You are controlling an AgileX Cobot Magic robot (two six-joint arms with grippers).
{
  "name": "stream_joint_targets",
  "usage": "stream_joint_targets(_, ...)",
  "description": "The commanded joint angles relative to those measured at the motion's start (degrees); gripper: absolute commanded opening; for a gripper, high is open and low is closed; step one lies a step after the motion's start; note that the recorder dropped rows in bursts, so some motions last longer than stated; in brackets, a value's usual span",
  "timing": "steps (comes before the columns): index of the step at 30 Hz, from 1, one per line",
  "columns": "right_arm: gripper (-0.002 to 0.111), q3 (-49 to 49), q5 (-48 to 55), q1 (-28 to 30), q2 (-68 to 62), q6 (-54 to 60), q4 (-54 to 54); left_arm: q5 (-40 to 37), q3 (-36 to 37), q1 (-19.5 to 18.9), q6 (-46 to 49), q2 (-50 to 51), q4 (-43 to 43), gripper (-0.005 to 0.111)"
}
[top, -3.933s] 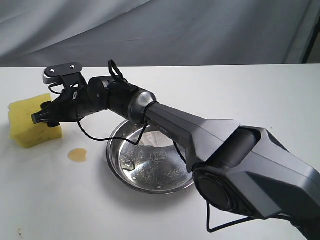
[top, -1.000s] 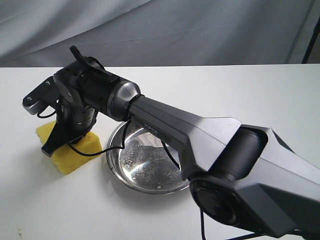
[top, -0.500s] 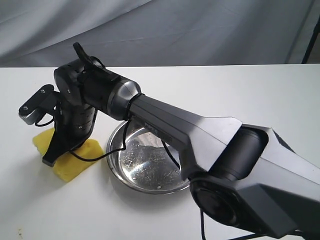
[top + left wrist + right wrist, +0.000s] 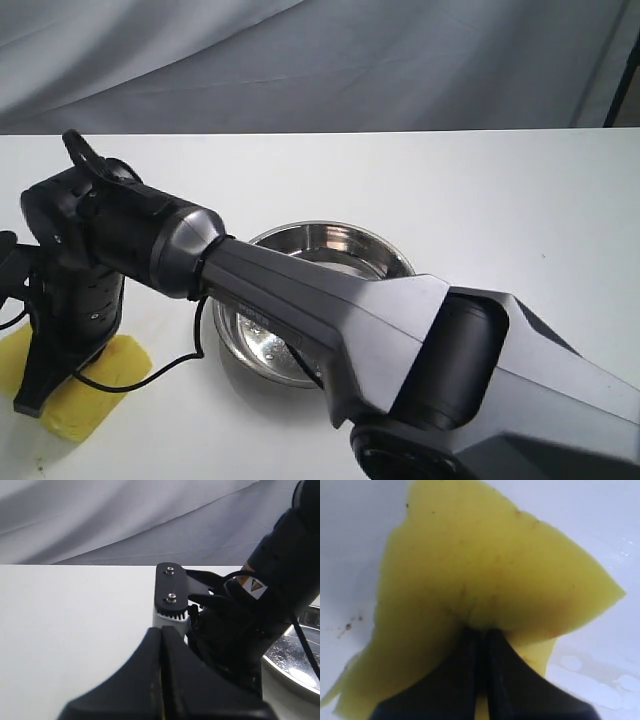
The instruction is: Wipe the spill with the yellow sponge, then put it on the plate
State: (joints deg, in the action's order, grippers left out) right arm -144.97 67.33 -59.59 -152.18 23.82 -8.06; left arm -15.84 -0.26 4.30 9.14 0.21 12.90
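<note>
The yellow sponge (image 4: 100,385) lies squashed flat on the white table at the front left. My right gripper (image 4: 35,395) reaches across from the right and is shut on it. In the right wrist view the fingertips (image 4: 481,632) pinch a fold of the sponge (image 4: 485,565), and wet beads (image 4: 580,667) lie on the table beside it. The amber spill is hidden or gone from view. The steel plate (image 4: 385,255) sits to the right of the sponge, partly behind the right arm. My left gripper (image 4: 161,636) is shut on nothing, in front of the right arm.
The long right arm (image 4: 330,310) crosses the table from the lower right to the far left, over the plate's near side. The plate's rim (image 4: 292,662) shows in the left wrist view. A grey cloth backdrop (image 4: 320,60) hangs behind the table.
The right gripper has dragged the sponge leftward and toward the table's front, away from the plate. The spill seen 3.9 s ago no longer shows.
</note>
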Motion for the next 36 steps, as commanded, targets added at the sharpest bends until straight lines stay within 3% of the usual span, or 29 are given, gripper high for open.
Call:
stream_joint_targets(1, 0.000, 0.5, 2.6, 0.9, -0.8, -7.8, 12.5, 0.6, 0.3, 0.3, -0.1, -0.2, 0.0, 0.000)
stream_joint_targets(8, 0.000, 0.5, 2.6, 7.7, -0.8, -18.1, 19.0, 0.6, 0.3, 0.3, -0.1, -0.2, 0.0, 0.000)
stream_joint_targets(17, 0.000, 0.5, -0.2, 11.0, -0.9, -12.3, 14.0, 0.6, 0.3, 0.3, -0.1, -0.2, 0.0, 0.000)
stream_joint_targets(24, 0.000, 0.5, 0.3, 7.1, -0.9, -1.8, -0.7, 0.6, 0.3, 0.3, -0.1, -0.2, 0.0, 0.000)
stream_joint_targets(36, 0.000, 0.5, 2.2, -3.2, -0.9, 4.7, -0.9, 0.6, 0.3, 0.3, -0.1, -0.2, 0.0, 0.000)
